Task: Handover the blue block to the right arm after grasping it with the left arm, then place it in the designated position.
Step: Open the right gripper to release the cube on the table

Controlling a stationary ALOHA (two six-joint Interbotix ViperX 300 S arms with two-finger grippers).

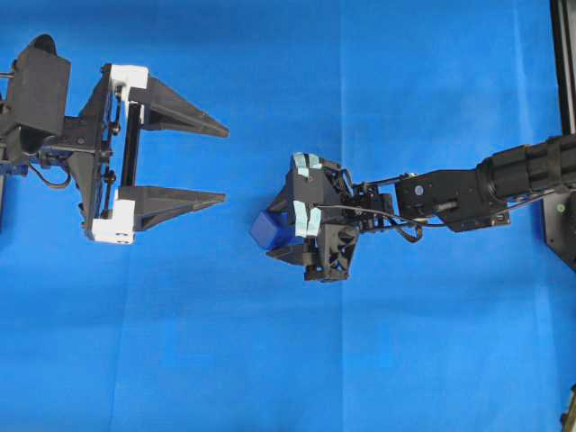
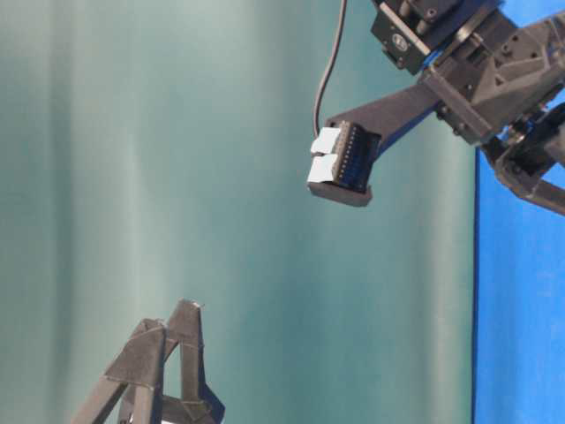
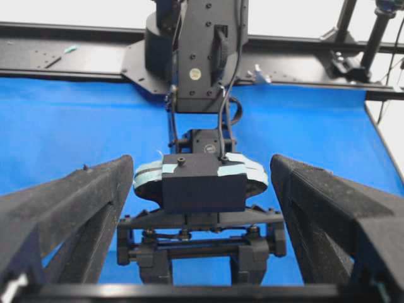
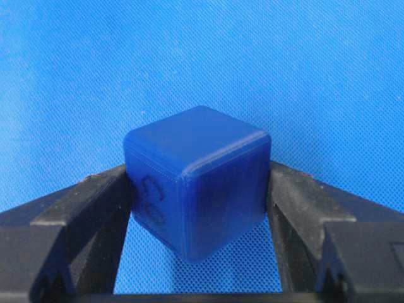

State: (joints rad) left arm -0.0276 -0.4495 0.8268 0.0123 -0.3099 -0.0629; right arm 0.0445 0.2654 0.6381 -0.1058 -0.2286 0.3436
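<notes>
1. Broadly, we see the blue cloth (image 1: 270,360) covering the whole frame, a plain surface for setting things down.
2. Our left gripper (image 1: 220,162), middle left, holds its fingers wide apart and empty, so we judge the handover done.
3. Our right gripper (image 1: 279,238), centre, flanks the blue block (image 1: 268,230), fingers touching its sides, apparently gripping it for placing.
</notes>
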